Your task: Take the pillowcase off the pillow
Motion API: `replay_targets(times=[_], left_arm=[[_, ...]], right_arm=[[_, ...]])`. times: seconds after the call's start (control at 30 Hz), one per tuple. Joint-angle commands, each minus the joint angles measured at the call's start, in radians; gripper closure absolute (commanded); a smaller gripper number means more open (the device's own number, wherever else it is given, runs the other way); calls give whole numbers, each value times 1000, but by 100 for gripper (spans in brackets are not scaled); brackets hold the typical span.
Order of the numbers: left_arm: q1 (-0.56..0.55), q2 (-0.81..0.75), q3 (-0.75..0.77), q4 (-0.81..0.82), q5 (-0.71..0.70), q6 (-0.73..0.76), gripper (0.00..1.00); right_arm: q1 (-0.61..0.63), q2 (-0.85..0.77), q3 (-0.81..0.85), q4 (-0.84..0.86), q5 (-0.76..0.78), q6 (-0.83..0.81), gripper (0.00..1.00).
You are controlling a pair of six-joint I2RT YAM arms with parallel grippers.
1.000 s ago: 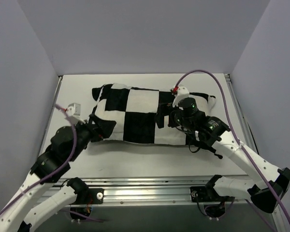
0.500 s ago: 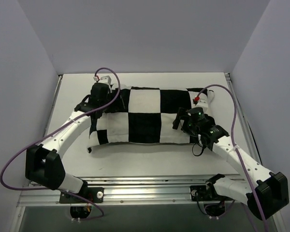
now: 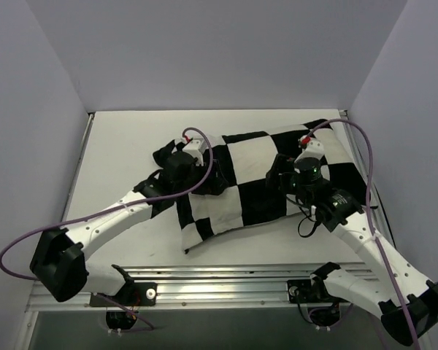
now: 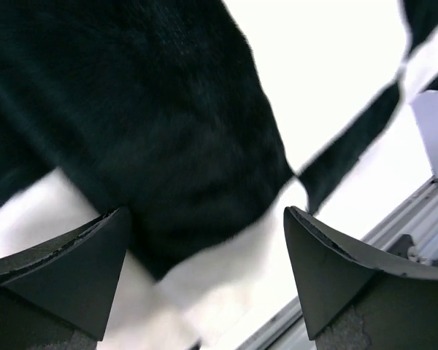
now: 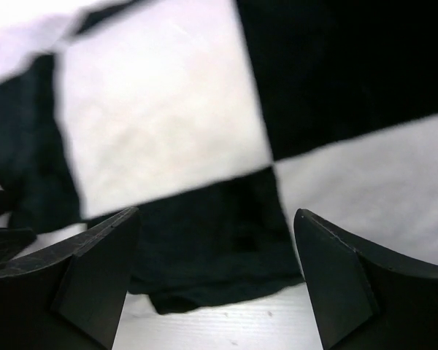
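- Your pillowcase (image 3: 257,171) lay crumpled and slanted on the counter (image 3: 124,142), with a narrow tail trailing off its near-left corner.
- Your left gripper (image 4: 204,219) hung over the pillowcase's left end, fingers spread wide apart above a black square.
- Your right gripper (image 5: 216,215) hovered above the pillowcase's right half, fingers likewise apart.
- The pillow could not be told from the white squares.

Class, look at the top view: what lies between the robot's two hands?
The pillowcase: its black and white squares fill the stretch from left hand to right hand, in the top view.
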Motion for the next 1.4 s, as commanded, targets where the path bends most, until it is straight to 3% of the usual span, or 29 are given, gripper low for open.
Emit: replay_targets(times=[0.0,0.2,0.3,0.43,0.53,0.87,1.03,1.07,1.17,1.2,1.3,1.33,1.37], left_arm=[[4,-164,33,-133,-65,-29,6],[49,-336,75,-344,-261,-49,6],[99,-367,-8,-361,-202,-92,6],[198,-399,-186,-218,-29,-184,6],[201,-401,-283,-47,75,-231,6],[202,-347,-398,104,148,-278,0],[202,-329,-449,199,154,-304,15],[204,-315,-461,205,147,-308,23],[204,-281,-475,235,143,-310,35],[204,-275,-479,244,140,-316,47],[205,-255,-493,262,124,-316,67],[205,-252,-496,261,105,-316,86],[205,-251,-499,259,94,-318,94]], right_arm=[[94,3,123,16,56,-85,19],[183,173,221,113,16,-134,20],[249,269,273,148,45,-167,20],[309,383,342,171,68,-206,20],[343,452,385,183,82,-223,20],[421,616,489,203,134,-257,19],[439,699,523,176,206,-266,19],[441,719,526,168,231,-265,19],[442,744,520,151,262,-259,19],[442,759,519,131,298,-248,19],[444,765,491,82,381,-225,19],[444,759,479,74,445,-219,20],[441,750,464,67,475,-217,20]])
